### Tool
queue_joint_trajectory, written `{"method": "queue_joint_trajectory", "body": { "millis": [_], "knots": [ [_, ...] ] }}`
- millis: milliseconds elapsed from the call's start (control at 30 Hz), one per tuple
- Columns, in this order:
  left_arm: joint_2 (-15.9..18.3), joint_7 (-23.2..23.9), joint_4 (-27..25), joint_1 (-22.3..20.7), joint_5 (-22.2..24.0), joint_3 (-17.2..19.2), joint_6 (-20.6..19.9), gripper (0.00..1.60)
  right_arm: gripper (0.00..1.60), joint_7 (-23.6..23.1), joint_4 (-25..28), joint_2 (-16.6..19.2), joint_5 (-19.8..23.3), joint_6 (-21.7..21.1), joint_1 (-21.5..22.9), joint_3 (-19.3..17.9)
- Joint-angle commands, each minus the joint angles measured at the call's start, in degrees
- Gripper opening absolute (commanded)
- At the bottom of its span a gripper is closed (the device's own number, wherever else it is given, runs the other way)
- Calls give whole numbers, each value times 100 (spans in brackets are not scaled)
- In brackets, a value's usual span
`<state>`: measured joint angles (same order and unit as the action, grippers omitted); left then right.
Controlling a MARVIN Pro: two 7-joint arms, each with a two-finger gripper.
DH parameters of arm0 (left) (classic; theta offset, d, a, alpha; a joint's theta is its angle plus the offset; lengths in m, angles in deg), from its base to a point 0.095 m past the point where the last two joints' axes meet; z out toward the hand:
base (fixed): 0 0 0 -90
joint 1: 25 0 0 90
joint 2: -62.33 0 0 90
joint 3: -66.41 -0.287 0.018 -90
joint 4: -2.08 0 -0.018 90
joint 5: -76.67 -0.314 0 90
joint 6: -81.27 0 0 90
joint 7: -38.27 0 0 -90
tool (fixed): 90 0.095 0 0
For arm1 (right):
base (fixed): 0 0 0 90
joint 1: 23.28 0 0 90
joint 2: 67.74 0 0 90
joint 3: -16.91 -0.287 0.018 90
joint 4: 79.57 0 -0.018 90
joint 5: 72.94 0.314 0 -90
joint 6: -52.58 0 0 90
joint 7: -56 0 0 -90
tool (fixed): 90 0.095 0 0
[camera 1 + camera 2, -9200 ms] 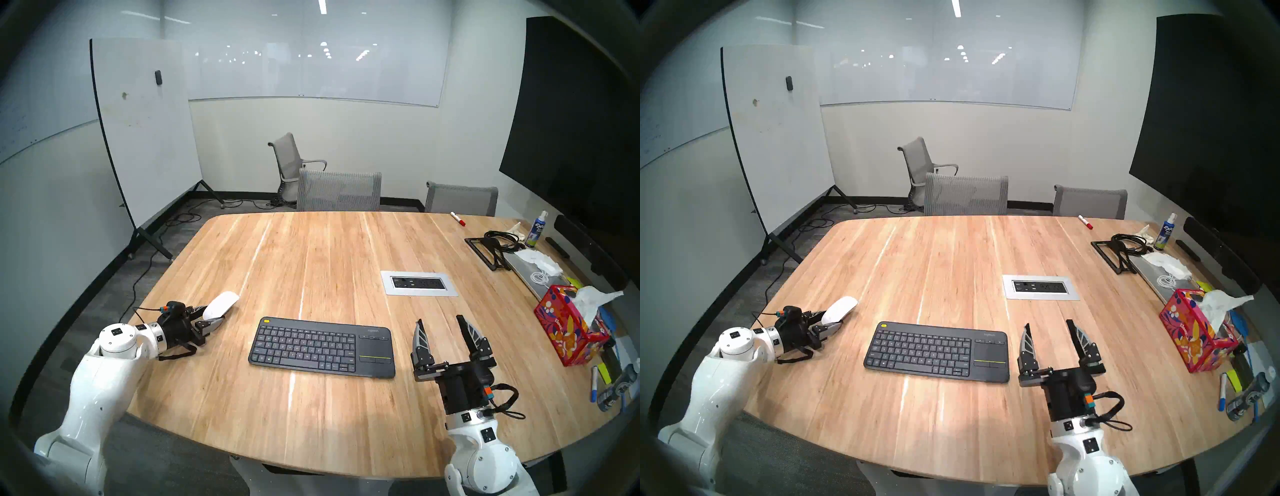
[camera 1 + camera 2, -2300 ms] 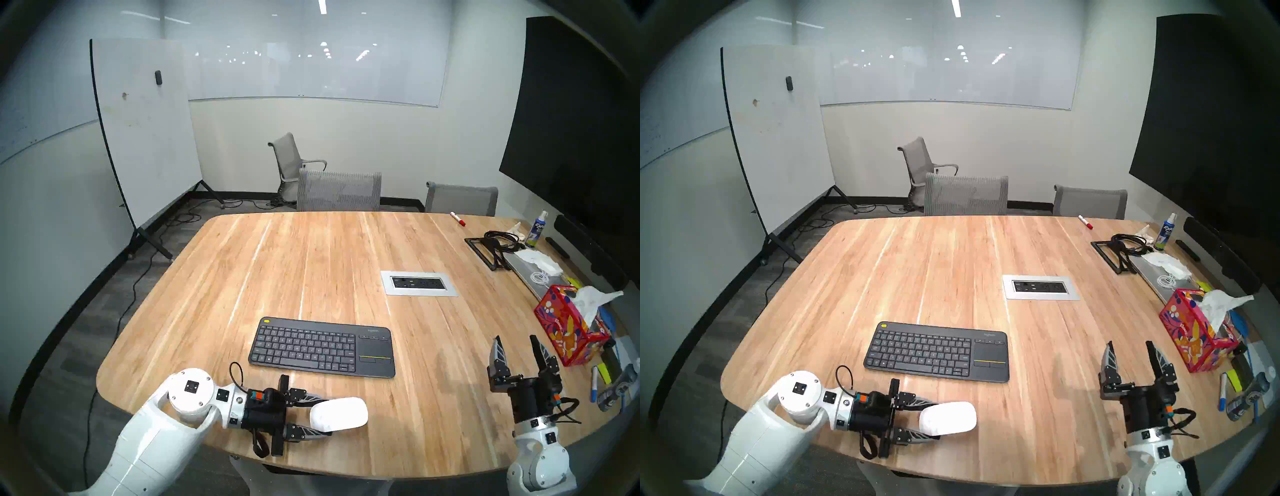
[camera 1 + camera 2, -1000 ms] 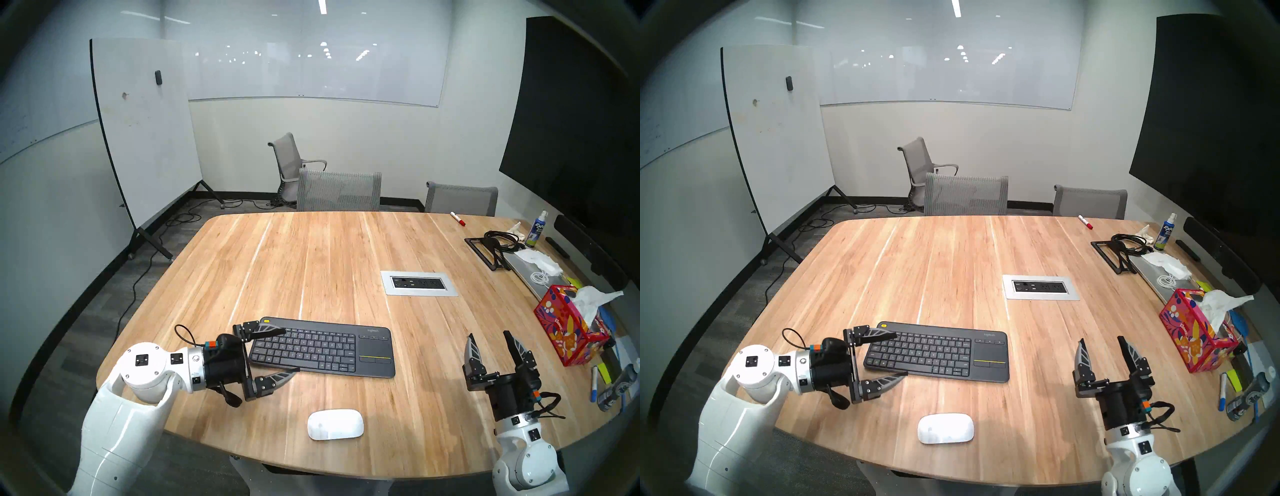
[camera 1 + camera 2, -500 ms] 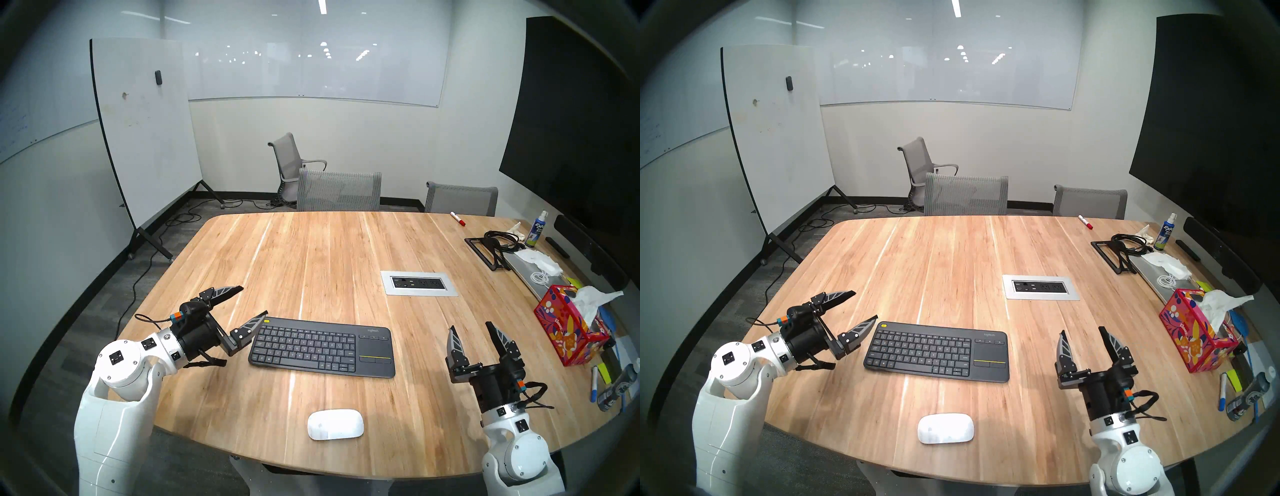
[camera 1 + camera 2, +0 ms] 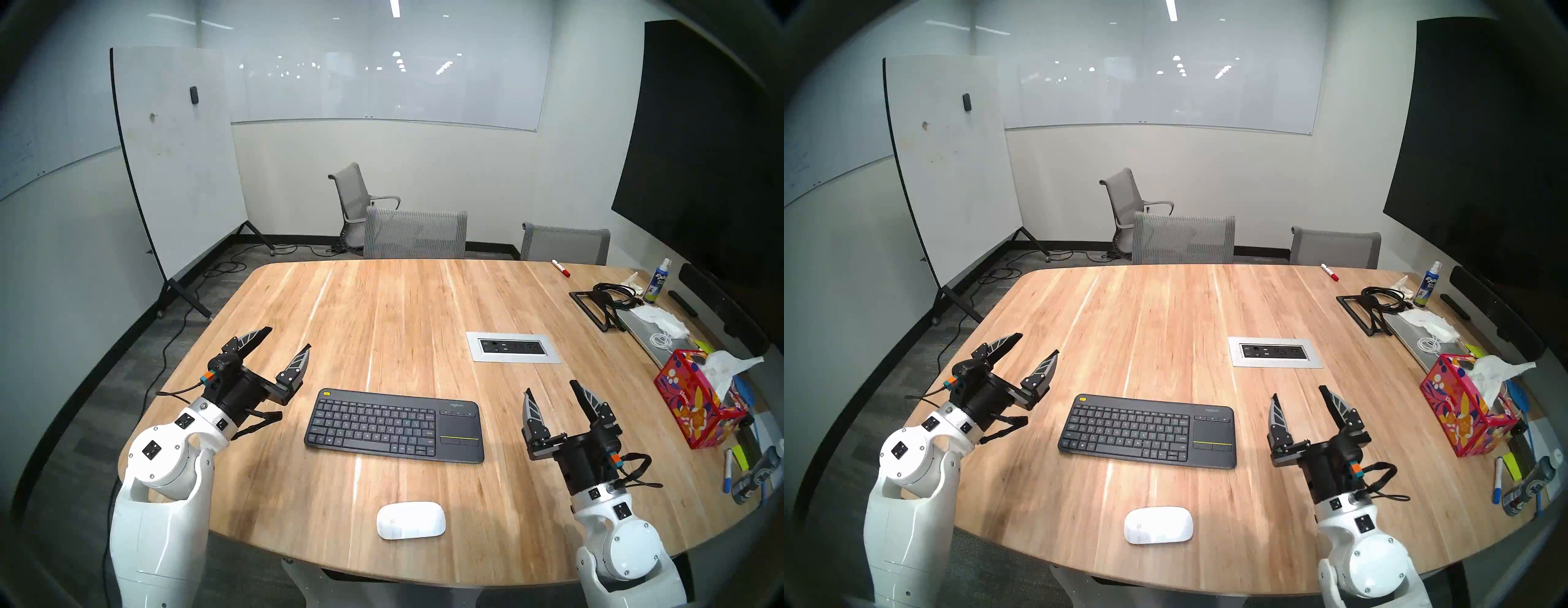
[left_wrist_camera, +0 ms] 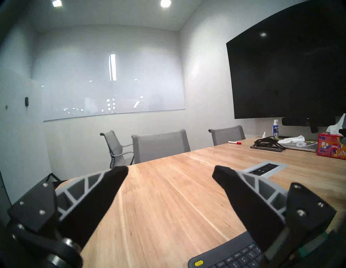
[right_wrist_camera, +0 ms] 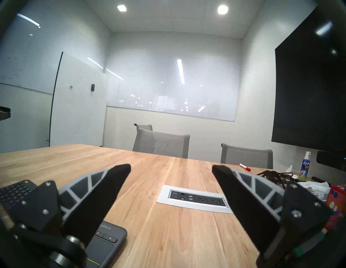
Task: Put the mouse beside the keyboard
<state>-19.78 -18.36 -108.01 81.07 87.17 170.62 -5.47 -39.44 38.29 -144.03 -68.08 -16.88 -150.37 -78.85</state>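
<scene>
Although the mouse (image 5: 410, 519) lies free on the wooden surface (image 5: 403, 314), close to the near edge and nothing is holding it, a clear strip of bare wood separates it from the keyboard (image 5: 394, 424), which sits further in from that edge, roughly midway between the left and right edges. The mouse is placed in front of the keyboard's middle (slightly right of centre), lying crosswise, parallel to the keyboard's long side.

The left pincer (image 5: 286, 339) is seen raised above the surface near the left edge, just off the keyboard's yellow-buttoned corner, its fingers spread wide with nothing between them. The right pincer (image 5: 551, 392) is likewise held apart and empty, hovering to the right of the keyboard, toward the near right corner.

Judged from this layout, the placing appears largely done: the mouse has been set down and released. Whether "beside" is satisfied can be questioned, since the mouse rests before the keyboard and not at its end. If a closer fit is wanted, a further regrasp and shift toward the right end would remain.
</scene>
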Motion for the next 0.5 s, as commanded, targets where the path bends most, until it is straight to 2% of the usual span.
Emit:
{"method": "queue_joint_trajectory", "body": {
  "millis": [0, 167, 267, 333, 467],
  "knots": [
    [-142, -155, -191, 13, -49, -29, 86, 160, 160, -176, -45, 188, -261, 107, 301, 157],
    [-147, -176, -194, 15, -67, -37, 90, 160, 160, -354, -218, 356, -367, 104, 543, 188],
    [-150, -188, -194, 16, -78, -41, 91, 160, 160, -721, -320, 675, -285, 100, 701, 112],
    [-151, -190, -194, 16, -81, -42, 92, 160, 160, -790, -329, 730, -274, 99, 722, 79],
    [-159, -198, -194, 15, -94, -43, 93, 160, 160, -1288, -294, 1015, 10, 85, 754, -74]
  ]
}}
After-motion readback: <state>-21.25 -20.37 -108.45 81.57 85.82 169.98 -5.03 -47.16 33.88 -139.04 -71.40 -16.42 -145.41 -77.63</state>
